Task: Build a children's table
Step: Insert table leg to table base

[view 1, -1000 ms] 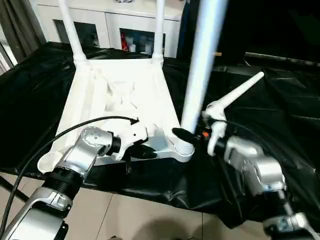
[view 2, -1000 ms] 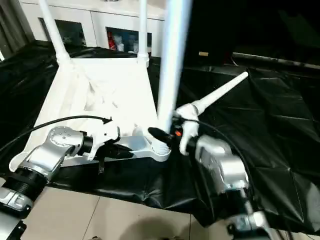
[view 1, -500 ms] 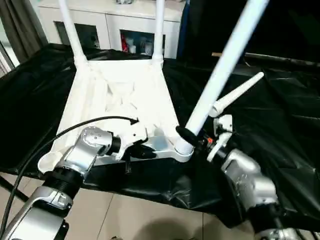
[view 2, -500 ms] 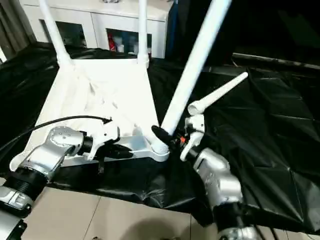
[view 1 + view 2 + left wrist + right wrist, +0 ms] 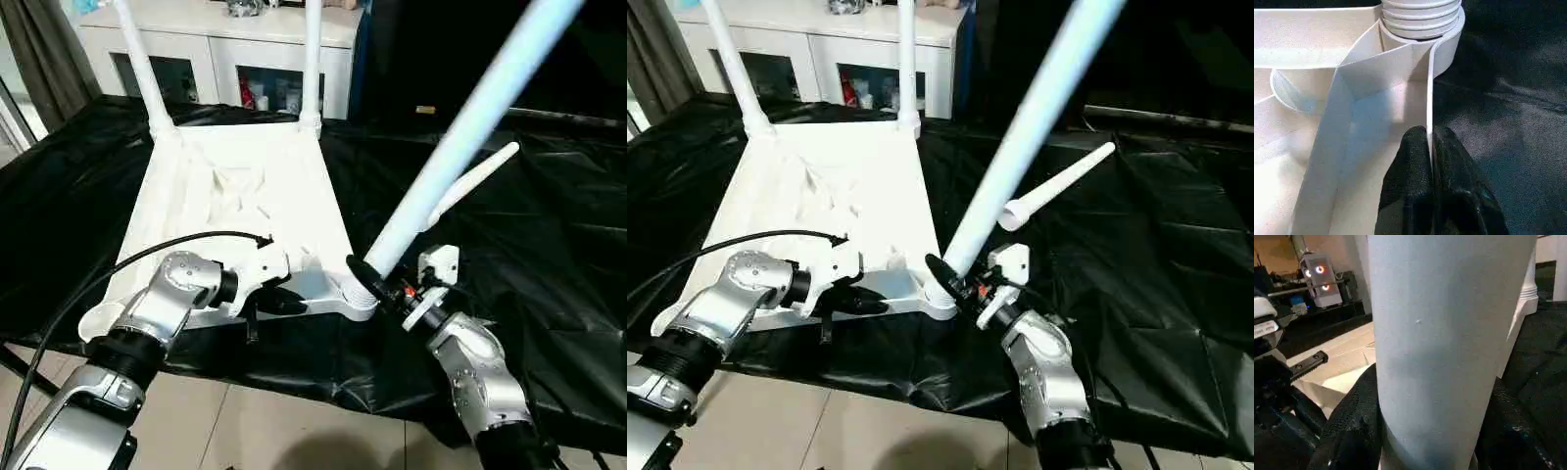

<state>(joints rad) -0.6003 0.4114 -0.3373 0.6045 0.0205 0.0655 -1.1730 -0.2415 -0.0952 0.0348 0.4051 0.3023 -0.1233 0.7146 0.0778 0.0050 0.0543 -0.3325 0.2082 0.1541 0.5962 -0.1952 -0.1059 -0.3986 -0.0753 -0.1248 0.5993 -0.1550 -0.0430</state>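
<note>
The white table top [image 5: 245,196] lies underside up on black cloth. Two legs [image 5: 137,59] [image 5: 313,59] stand in its far corner sockets. A third leg [image 5: 460,137] has its threaded end [image 5: 1420,17] at the near right socket [image 5: 358,302] and leans steeply to the right. My right gripper [image 5: 377,282] is shut on this leg just above the threads, its fingers [image 5: 1352,426] wrapping the tube [image 5: 1444,357]. My left gripper [image 5: 289,302] is shut on the top's near rim [image 5: 1429,122], beside that socket. A fourth leg [image 5: 470,181] lies loose on the cloth at the right.
A white cabinet [image 5: 225,59] with glass doors stands behind the table. The black cloth [image 5: 549,274] drapes over the work table's front edge above the tiled floor [image 5: 294,431]. The near left socket [image 5: 98,318] holds nothing.
The third leg has tipped from nearly upright to a steep lean to the right, and my right gripper has turned with it. My left gripper has kept its hold on the rim.
</note>
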